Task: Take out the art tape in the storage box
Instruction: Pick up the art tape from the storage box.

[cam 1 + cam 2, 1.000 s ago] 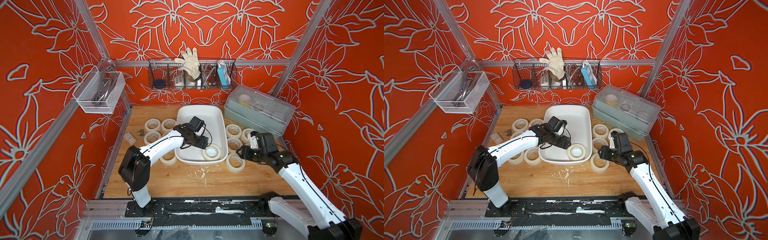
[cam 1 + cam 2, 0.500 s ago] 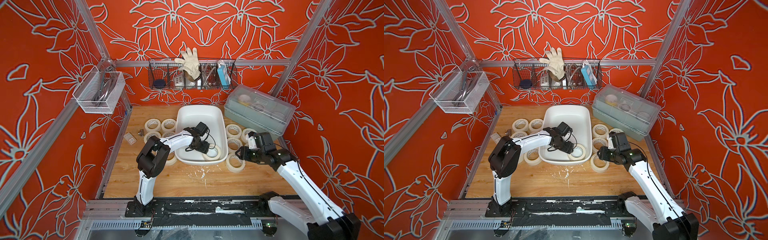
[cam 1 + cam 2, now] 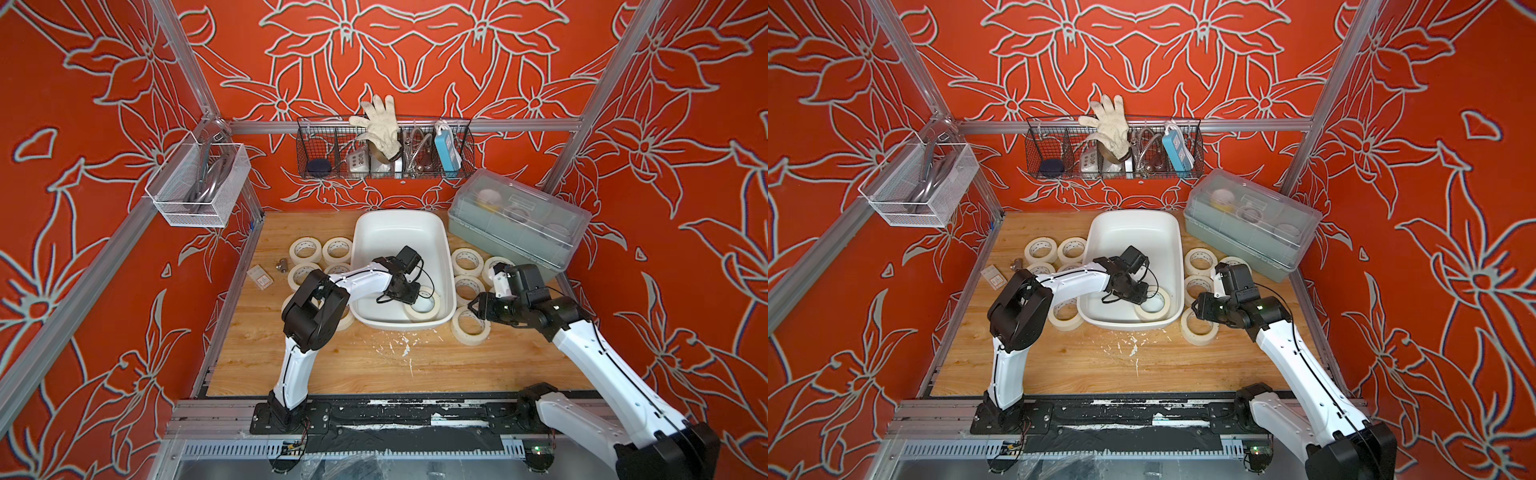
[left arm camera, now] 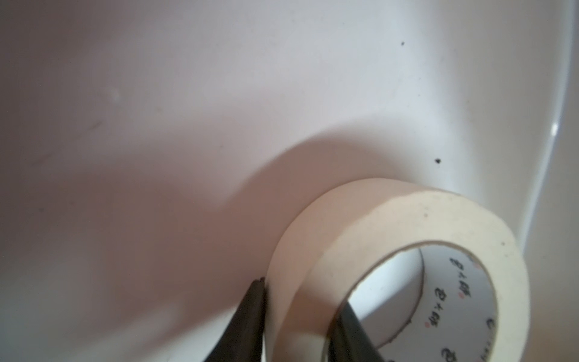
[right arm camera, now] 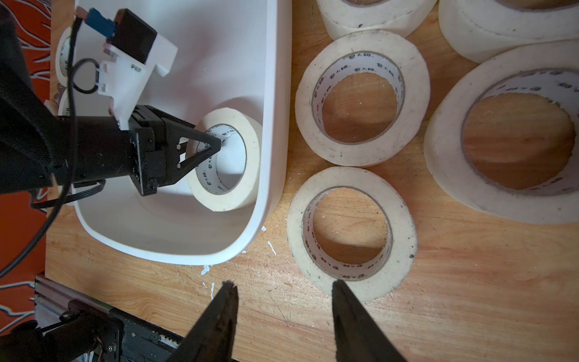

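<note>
I see the last art tape point(image 3: 422, 305) at 5 o'clock in the storage box point(image 3: 397, 226). Left gripper point(image 4: 302, 294) closed across its wall, one finger inside the core. I judge it light, stiff, grippy. Right gripper point(image 5: 284, 283) half-open, empty.

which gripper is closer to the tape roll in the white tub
Left. The left gripper pinches the wall of the tape roll inside the storage box; the right gripper hovers open outside it.

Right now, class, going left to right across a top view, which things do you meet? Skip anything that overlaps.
Mesh basket → metal fitting → storage box → lidded box.
</note>
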Tool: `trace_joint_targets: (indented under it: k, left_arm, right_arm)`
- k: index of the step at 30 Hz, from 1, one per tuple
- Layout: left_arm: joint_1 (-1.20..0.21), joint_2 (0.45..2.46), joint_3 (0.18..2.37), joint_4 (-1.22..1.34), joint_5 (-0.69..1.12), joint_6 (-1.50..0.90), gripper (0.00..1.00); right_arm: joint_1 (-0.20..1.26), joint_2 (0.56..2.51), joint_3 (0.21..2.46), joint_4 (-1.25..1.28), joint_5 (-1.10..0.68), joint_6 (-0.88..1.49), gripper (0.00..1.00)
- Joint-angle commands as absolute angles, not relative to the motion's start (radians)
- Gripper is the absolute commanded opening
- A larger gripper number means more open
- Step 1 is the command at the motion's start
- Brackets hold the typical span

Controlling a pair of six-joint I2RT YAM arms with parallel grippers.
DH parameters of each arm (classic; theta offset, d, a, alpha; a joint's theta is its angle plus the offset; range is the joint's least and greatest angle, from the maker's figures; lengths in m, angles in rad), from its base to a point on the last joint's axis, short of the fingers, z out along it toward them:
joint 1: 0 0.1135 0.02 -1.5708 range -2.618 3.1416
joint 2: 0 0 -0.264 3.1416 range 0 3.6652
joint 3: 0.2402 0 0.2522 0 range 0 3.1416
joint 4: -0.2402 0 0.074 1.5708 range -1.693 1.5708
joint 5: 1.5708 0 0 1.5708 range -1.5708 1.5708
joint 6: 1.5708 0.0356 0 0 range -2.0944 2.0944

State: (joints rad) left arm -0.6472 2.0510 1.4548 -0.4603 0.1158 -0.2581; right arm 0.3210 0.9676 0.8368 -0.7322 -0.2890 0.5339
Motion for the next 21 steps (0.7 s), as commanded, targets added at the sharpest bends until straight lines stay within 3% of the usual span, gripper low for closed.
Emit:
trace_joint_targets:
  k: [1,10,13,21]
  left_arm:
    - [-0.645,2.023,1.427,-0.426,0.074,-0.274,0.22]
    - [-0.645,1.855,1.359,-0.430,-0.033,-0.329,0.06]
    - [-0.667,1.789,1.360,-0.488,-0.148,-0.365,0.01]
    - [-0.762,1.689,1.437,-0.692,-0.349,-0.433,0.00]
  right_arm:
    - [0.328,0.950,0.826,-0.723,-0.285,0.540,0.52]
    - [0.330,0.937,0.829,-0.727,-0.285,0.549,0.52]
    - [0.334,0.937,0.842,-0.729,-0.287,0.551,0.52]
    - [0.362,0.952,0.858,-0.677,-0.313,0.572,0.57]
